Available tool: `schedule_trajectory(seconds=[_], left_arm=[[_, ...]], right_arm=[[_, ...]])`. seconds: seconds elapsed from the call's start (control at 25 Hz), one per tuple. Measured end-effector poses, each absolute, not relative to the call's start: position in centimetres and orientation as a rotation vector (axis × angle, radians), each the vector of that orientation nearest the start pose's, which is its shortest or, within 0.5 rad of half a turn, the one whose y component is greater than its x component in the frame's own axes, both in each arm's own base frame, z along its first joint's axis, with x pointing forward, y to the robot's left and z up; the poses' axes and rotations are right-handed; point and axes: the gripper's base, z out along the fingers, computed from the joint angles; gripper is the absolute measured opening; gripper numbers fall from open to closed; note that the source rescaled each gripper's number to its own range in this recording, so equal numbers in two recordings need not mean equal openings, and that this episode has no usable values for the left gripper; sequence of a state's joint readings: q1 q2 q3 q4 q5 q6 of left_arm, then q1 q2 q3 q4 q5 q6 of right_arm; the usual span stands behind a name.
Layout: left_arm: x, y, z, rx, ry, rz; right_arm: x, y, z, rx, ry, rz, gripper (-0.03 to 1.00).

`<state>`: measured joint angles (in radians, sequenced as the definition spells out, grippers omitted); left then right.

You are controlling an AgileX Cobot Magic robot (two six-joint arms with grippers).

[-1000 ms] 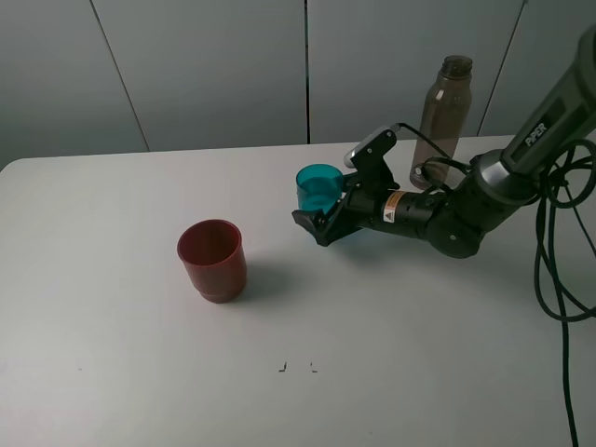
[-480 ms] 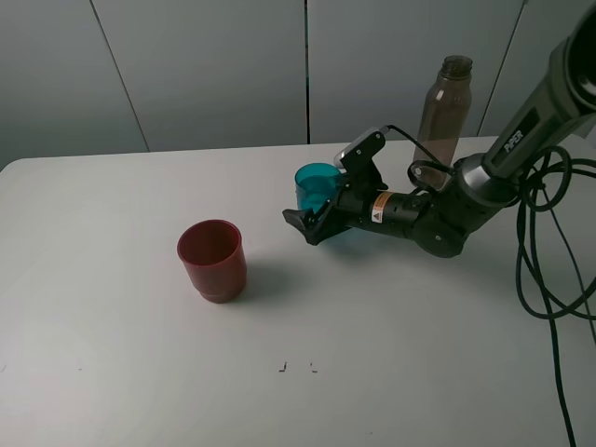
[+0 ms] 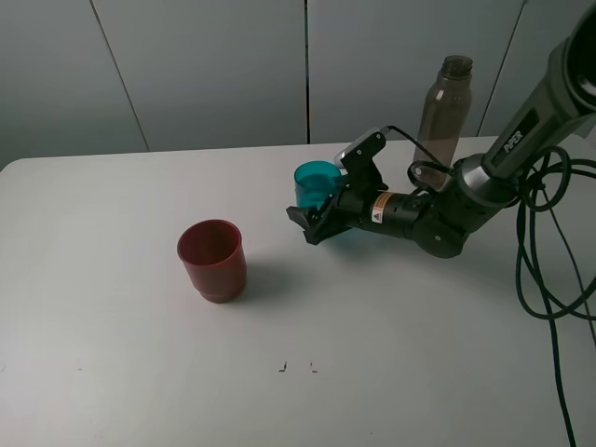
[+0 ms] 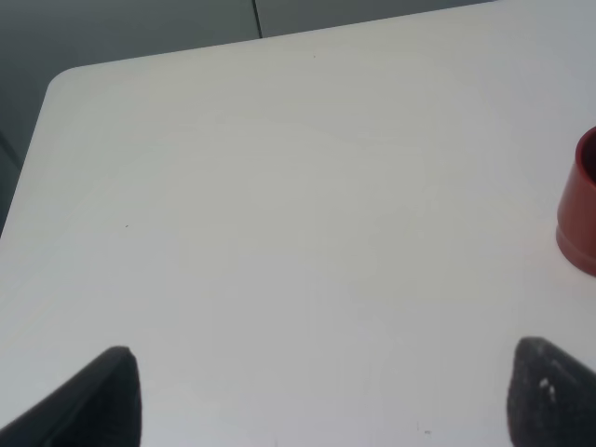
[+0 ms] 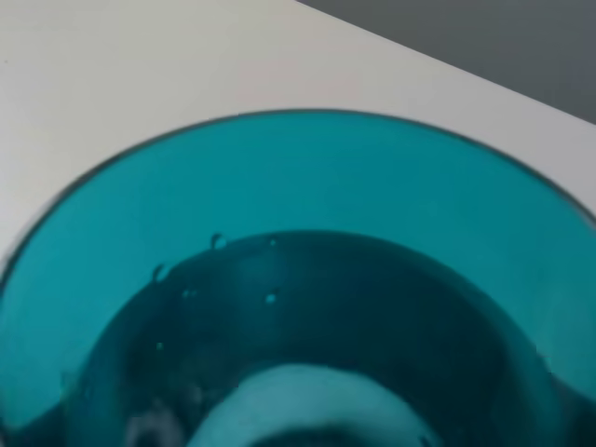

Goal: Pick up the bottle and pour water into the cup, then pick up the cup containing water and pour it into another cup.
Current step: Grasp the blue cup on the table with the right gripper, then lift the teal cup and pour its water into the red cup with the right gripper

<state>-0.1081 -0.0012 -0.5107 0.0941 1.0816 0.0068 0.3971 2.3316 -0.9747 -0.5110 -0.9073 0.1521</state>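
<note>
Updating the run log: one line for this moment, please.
right pincer: around teal cup, grip unconfirmed | bottle: upright, not held | red cup: upright, apart | left pincer: open

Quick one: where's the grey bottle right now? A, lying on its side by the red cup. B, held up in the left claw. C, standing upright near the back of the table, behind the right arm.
C: the bottle stands upright near the far edge of the table, just behind the right arm and well away from the red cup.
</note>
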Motion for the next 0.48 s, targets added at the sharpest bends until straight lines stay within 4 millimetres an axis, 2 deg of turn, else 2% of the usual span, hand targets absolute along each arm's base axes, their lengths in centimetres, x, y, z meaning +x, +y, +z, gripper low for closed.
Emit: schedule_trajectory(seconds=[0.04,0.08,0.48], left_arm=[[-0.65,0.83,27.88,0.112,2.047,0.05],[-0.65,0.83,27.88,0.112,2.047,0.05],[-0.65,0.83,27.88,0.112,2.047,0.05]], right_arm=[[35.01,18.48,3.29,-0.811,1.833,0.534,0.09],[35.02,18.47,3.29,-0.809,1.834,0.533,0.06],[35.02,18.47,3.29,-0.809,1.834,0.533,0.06]])
